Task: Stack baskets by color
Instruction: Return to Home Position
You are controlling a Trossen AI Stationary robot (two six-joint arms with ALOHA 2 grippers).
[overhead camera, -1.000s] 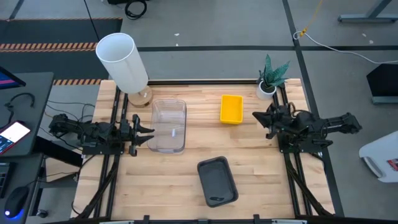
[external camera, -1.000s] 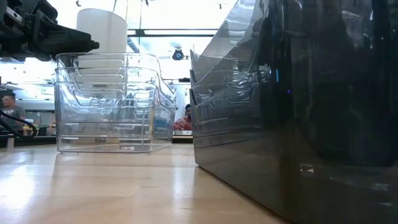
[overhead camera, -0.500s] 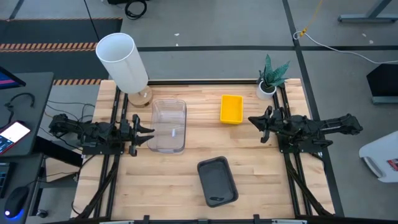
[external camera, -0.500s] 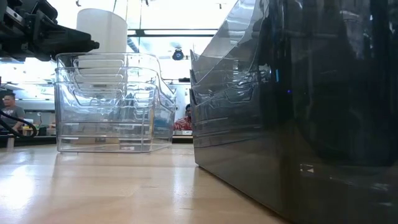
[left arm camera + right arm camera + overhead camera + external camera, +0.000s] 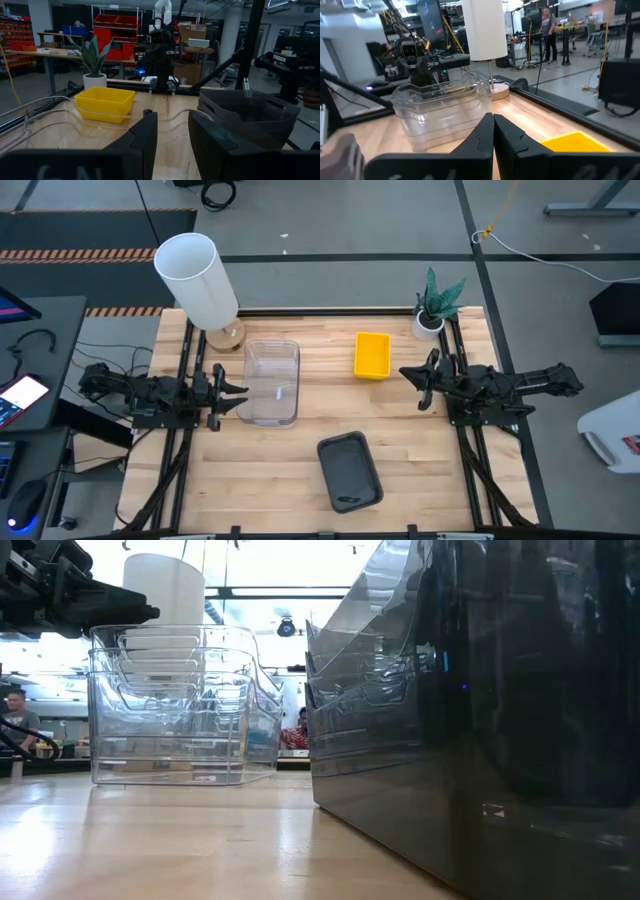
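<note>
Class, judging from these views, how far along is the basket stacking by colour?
Done: nested rims show in the clear stack and the dark grey stack; the yellow baskets occupy one spot, layers unreadable. In hand: nothing; left gripper has jaws open, right gripper jaws shut, both empty. Left: seemingly only parking the arms.
</note>
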